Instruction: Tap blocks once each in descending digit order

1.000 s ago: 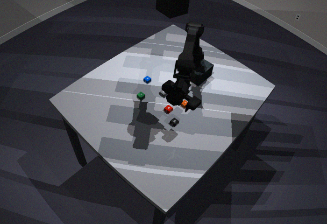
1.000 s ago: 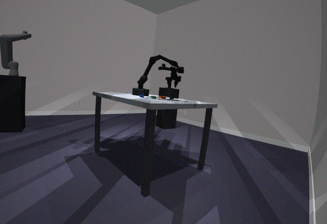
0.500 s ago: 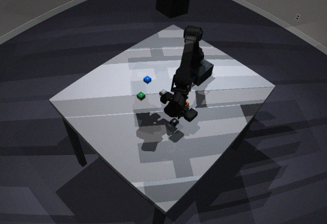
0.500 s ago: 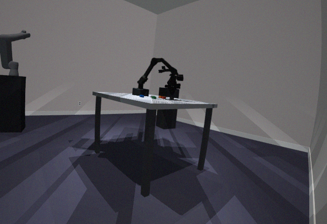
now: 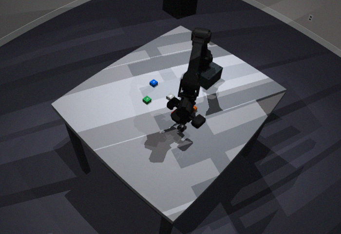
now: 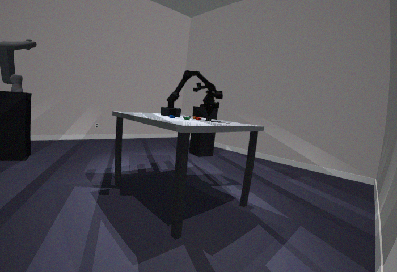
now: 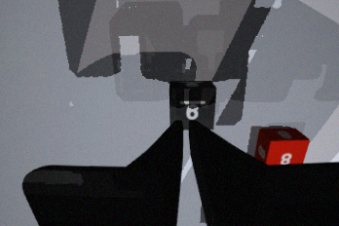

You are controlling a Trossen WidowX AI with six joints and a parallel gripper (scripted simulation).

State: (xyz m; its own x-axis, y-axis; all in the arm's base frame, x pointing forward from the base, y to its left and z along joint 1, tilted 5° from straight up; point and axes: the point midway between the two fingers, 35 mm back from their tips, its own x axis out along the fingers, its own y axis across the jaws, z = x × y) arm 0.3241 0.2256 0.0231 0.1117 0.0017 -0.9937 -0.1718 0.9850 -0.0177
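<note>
The gripper has its two dark, wedge-shaped fingers pressed almost together, with only a thin sliver of table showing between them and nothing pinched in that gap. The black block sits directly beyond the fingertips, in the arm's shadow; whether the tips touch its near face cannot be told. It is a small matte cube with a white printed digit, read from here as a 6 or a 9. Just to one side and nearer the camera lies the red block, a glossy cube marked with a white 8, apart from the fingers. From above, the black jointed arm bends down over the pale, smooth, square table, which stands on dark legs. One blue block, one green block and one white block lie in the open beside the arm, and one orange block peeks out from behind the wrist. That makes six cubes, one of each colour.
</note>
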